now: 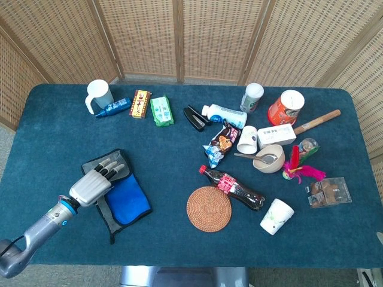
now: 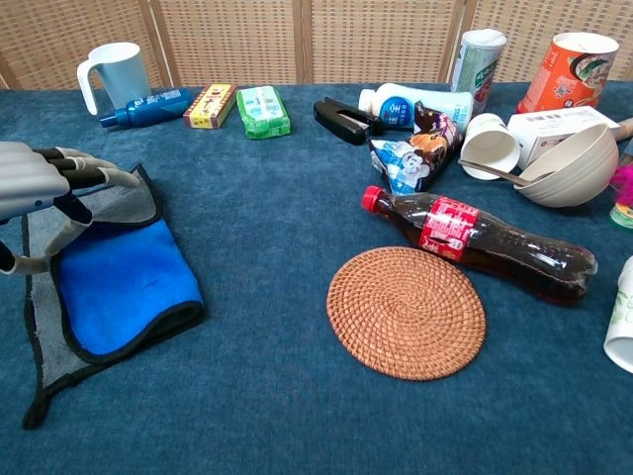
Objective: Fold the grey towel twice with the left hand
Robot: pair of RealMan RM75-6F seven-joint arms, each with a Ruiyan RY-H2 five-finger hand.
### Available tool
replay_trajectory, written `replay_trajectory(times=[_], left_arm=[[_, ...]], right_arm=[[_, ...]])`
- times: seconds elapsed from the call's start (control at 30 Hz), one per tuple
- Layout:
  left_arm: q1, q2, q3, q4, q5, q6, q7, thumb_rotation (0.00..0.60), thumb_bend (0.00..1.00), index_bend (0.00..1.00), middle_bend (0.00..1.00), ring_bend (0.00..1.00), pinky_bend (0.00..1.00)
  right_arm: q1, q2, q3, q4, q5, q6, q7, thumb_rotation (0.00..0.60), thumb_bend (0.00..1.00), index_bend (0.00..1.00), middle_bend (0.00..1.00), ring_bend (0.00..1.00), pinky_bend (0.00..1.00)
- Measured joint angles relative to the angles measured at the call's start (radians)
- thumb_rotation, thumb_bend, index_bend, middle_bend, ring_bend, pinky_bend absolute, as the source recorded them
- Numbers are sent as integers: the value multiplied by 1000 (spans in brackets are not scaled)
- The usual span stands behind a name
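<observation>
First fold looks nearly laid: the towel (image 2: 119,287) shows its blue side near the desk's left edge, left hand (image 1: 93,184) above, thumb and finger tips together; second fold remains.

Blue-carpeted table (image 1: 179,149), grey towel (image 1: 119,200), woven coaster (image 1: 208,208), cola bottle (image 1: 232,187)

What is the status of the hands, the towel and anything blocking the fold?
Left hand over towel's left part, thumb and finger tips together, grip unclear. Right hand not in view. Towel partly folded, blue side up, grey edges showing. Nothing on towel; cola bottle and mat well clear.
</observation>
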Motion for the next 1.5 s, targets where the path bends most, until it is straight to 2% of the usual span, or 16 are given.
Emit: replay_trajectory(times=[0.47, 0.83, 1.3, 1.5], left_arm=[[46, 0, 10, 21, 30, 6, -40, 600, 369, 653, 0, 0, 99], [59, 5, -3, 29, 29, -5, -51, 600, 369, 640, 0, 0, 100], [73, 6, -10, 48, 64, 12, -83, 600, 375, 366, 0, 0, 106], [70, -1, -16, 63, 90, 28, -83, 600, 376, 305, 0, 0, 123]], right_arm=[[1, 0, -1, -2, 0, 0, -3, 600, 0, 0, 0, 0, 0], [1, -1, -4, -4, -5, 1, -8, 600, 0, 0, 0, 0, 0], [-1, 1, -6, -6, -11, 6, -8, 600, 0, 0, 0, 0, 0], [-1, 1, -7, -8, -11, 6, -11, 600, 0, 0, 0, 0, 0]])
